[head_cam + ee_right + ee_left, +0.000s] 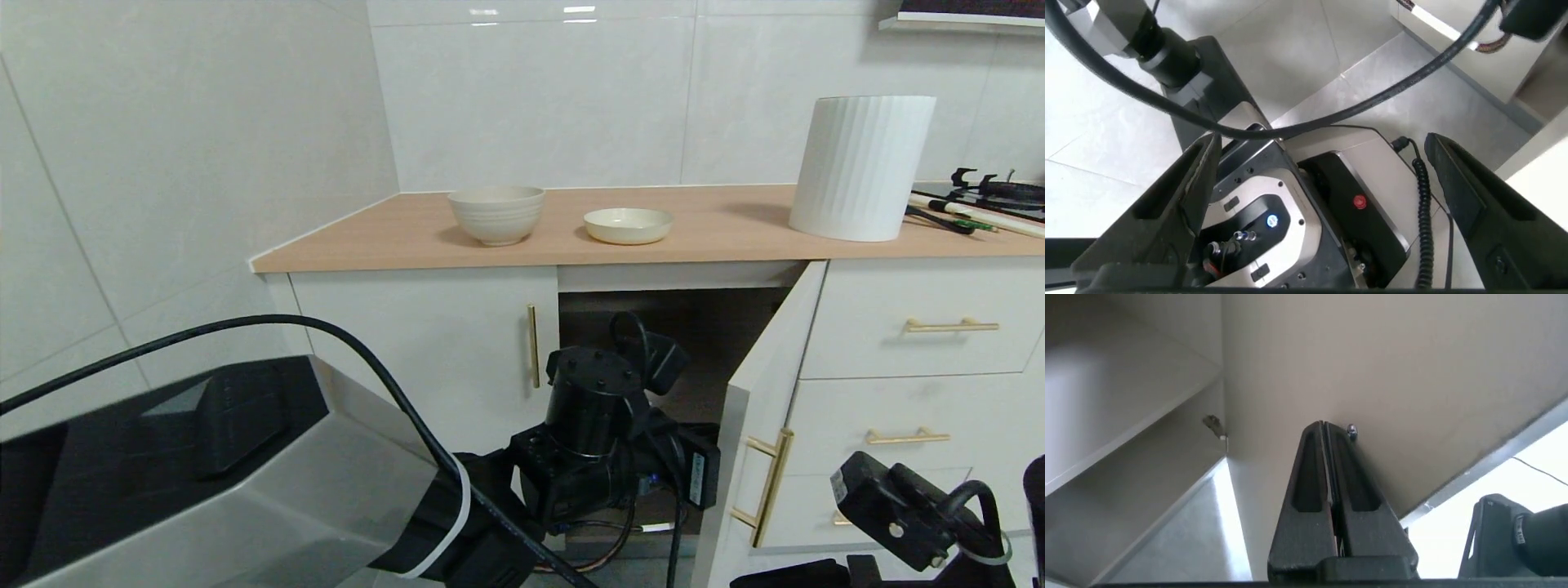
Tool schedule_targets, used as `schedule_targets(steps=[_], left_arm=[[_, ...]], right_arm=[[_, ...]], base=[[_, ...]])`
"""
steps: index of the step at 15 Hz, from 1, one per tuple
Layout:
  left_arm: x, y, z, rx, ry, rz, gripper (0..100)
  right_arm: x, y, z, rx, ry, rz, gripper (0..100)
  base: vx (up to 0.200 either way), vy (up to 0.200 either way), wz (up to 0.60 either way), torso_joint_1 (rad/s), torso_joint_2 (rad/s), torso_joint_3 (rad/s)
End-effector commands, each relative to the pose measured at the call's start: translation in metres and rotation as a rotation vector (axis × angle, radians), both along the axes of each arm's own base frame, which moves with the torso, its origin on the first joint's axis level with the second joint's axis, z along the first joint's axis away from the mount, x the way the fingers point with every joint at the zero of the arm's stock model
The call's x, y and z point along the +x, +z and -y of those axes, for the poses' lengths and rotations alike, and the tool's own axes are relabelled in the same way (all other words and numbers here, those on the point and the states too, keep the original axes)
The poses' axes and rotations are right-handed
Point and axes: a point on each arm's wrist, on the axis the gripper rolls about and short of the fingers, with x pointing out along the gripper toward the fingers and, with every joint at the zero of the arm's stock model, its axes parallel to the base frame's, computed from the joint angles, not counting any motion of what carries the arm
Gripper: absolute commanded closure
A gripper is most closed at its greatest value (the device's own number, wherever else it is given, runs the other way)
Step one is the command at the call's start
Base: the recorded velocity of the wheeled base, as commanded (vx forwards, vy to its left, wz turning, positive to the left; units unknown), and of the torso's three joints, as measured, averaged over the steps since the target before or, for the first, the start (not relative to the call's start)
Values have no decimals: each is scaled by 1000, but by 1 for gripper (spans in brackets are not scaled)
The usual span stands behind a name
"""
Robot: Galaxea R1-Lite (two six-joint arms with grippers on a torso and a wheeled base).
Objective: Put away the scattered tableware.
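A beige ribbed bowl (495, 214) and a shallow cream dish (628, 224) stand side by side on the wooden counter (392, 241). Below them a cabinet stands with its door (763, 392) swung open. My left arm's wrist (600, 396) is at that opening. In the left wrist view my left gripper (1325, 429) is shut with nothing in it, pointing at the inner face of the cabinet's open door. My right gripper (1323, 171) hangs low at the right, wide open and empty, above the floor.
A tall white ribbed container (861, 167) stands on the counter to the right. Beyond it lie chopsticks and utensils (955, 216) beside a stove (1000, 189). Drawers with gold handles (951, 326) fill the right side. A tiled wall closes off the left.
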Motion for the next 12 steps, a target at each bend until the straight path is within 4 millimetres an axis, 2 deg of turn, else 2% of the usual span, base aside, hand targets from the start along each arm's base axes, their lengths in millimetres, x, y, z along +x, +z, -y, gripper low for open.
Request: schedule_targets(steps=[1, 2, 6, 11, 12], left_arm=[[8, -9, -14, 30, 44, -22, 100], [13, -18, -20, 50, 66, -37, 100], [23, -22, -25, 58, 95, -44, 100], [35, -22, -17, 51, 101, -41, 100], [35, -20, -17, 45, 101, -37, 100]], right_arm=[[1, -3, -1, -10, -1, -8, 0], [2, -3, -1, -12, -3, -10, 0], [2, -4, -2, -17, -3, -14, 0], [2, -4, -2, -18, -3, -15, 0], [2, -4, -2, -17, -3, -14, 0]], base=[[0, 0, 0, 0, 0, 0], [0, 0, 0, 0, 0, 0], [0, 0, 0, 0, 0, 0], [-200, 0, 0, 5, 0, -1], [0, 0, 0, 0, 0, 0]])
